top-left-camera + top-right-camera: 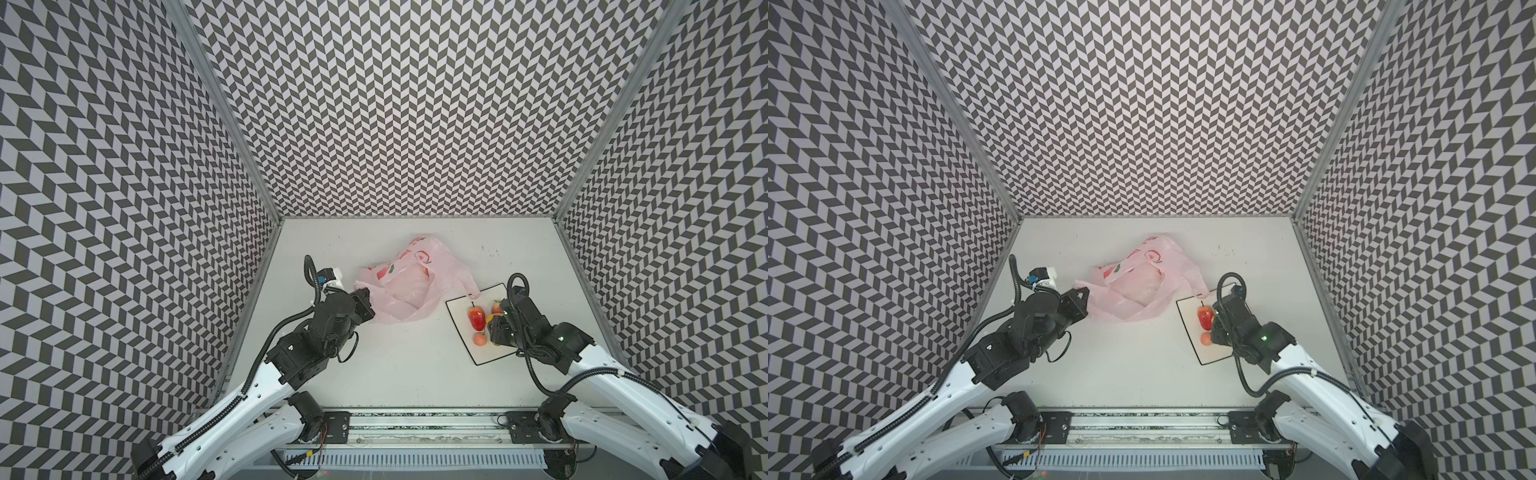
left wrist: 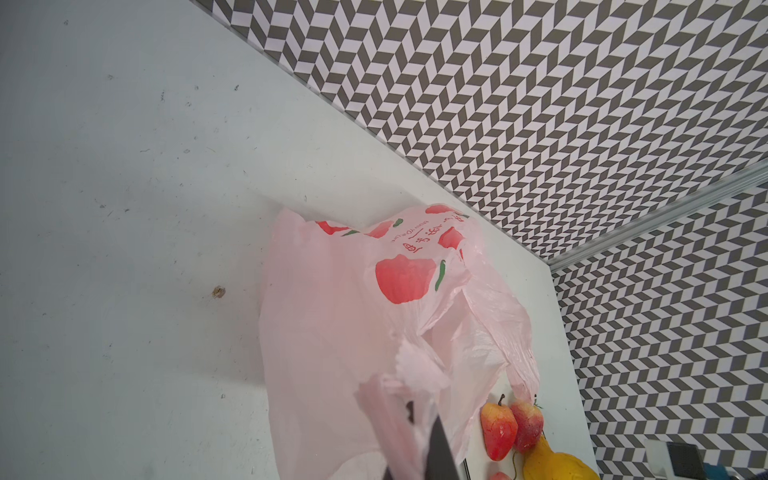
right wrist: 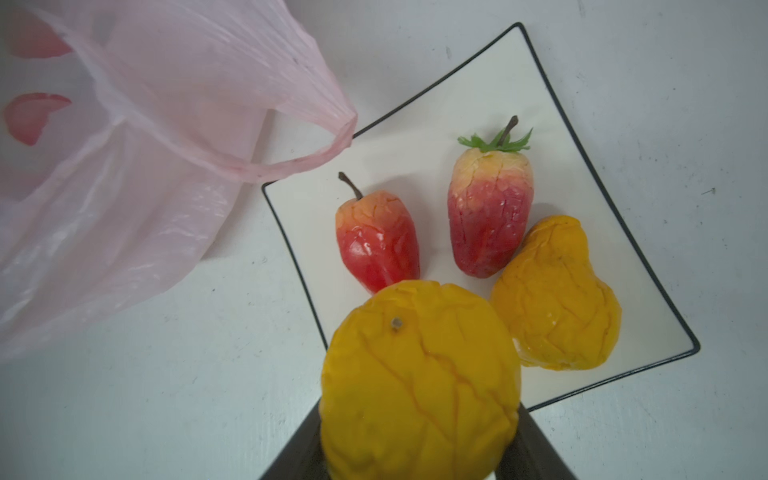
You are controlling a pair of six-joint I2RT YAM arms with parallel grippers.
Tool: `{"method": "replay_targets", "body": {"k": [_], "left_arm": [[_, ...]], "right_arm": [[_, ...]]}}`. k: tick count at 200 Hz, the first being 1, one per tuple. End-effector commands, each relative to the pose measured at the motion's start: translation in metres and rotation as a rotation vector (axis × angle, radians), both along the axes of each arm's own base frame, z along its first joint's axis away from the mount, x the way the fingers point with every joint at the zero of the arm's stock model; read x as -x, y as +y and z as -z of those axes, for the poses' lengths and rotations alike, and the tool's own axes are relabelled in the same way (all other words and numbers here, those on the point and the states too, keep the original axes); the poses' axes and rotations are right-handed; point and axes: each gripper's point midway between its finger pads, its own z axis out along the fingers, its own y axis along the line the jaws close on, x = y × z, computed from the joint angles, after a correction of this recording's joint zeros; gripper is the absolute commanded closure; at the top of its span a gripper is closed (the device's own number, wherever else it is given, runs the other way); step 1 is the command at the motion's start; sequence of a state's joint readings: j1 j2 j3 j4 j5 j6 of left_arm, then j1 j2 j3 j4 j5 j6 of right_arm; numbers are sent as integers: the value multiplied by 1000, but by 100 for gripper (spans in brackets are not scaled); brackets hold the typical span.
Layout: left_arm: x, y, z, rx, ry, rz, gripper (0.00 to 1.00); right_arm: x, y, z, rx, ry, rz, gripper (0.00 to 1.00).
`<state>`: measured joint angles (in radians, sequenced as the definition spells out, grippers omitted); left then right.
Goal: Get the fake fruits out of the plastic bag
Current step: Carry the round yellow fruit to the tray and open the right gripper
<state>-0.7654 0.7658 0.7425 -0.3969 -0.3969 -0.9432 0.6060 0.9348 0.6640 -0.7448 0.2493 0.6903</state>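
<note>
The left gripper (image 1: 362, 296) is pinching a fold at the edge of the plastic bag (image 1: 411, 286), its jaws squeezed tight on the thin pink film. The bag is slumping, crumpled, around the middle of the table (image 1: 415, 374), and one loop handle (image 3: 291, 162) is trailing onto the corner of a white square plate (image 3: 415, 137). The right gripper (image 3: 419, 461) is holding a yellow pear-like fruit (image 3: 419, 374) between half-spread jaws, over the plate's edge. On the plate a red strawberry and another red fruit are lying side by side. A second yellow fruit (image 3: 557, 299) is resting right against one of them, and a small pink cherry (image 1: 480, 339) is sitting nearer the robot's side. I cannot tell whether anything is lying inside the bag.
</note>
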Motion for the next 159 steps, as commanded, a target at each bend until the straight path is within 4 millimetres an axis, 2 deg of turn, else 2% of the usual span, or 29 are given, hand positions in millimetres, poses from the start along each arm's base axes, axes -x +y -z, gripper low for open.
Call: {"method": "replay_targets", "body": {"k": [1,21,50,90,124,159], "left_arm": [[0,6,-4,3,-18,-25,100],[1,8,-6,4,-21,-29,100],[2,7,-3,6,-15,-25,100],[2,7,-3,6,-11,-22,100],[1,6,-4,6,-14,-18,100],[1,4,-6,9,-22,-11,100]], "right_arm": [[-15,-1,5,-18,-39,80,60],[-14,1,14,-6,-5,68,59],[-12,-3,29,27,23,69,52],[-12,-2,32,27,25,59,39],[-15,-1,18,20,2,55,31],[-20,-3,-15,28,-54,47,27]]}}
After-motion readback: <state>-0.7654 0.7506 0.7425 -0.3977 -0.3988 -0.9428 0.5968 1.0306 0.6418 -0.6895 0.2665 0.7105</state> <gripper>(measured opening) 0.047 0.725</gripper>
